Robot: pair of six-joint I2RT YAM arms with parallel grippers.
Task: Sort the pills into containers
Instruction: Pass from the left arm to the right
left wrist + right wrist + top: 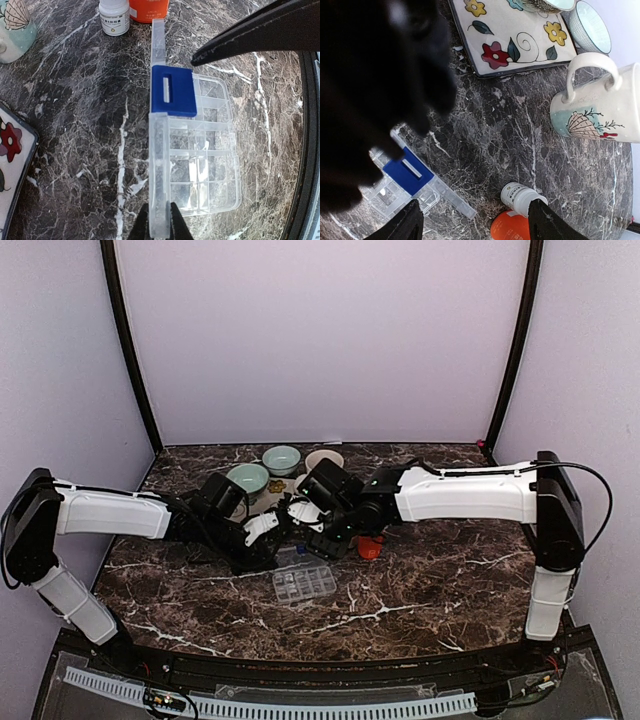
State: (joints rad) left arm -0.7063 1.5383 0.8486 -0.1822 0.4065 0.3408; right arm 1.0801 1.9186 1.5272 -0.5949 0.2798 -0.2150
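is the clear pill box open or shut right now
Open: the pill box is uncovered on top, and its lid stands up edge-on along one side, pinched at the end by the left claw.

Light: even, soft | edges: bowed (wrist views) | foreground: blurred, dark

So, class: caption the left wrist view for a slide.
Left gripper pinches the raised lid of a clear pill box; a white bottle stands beyond.
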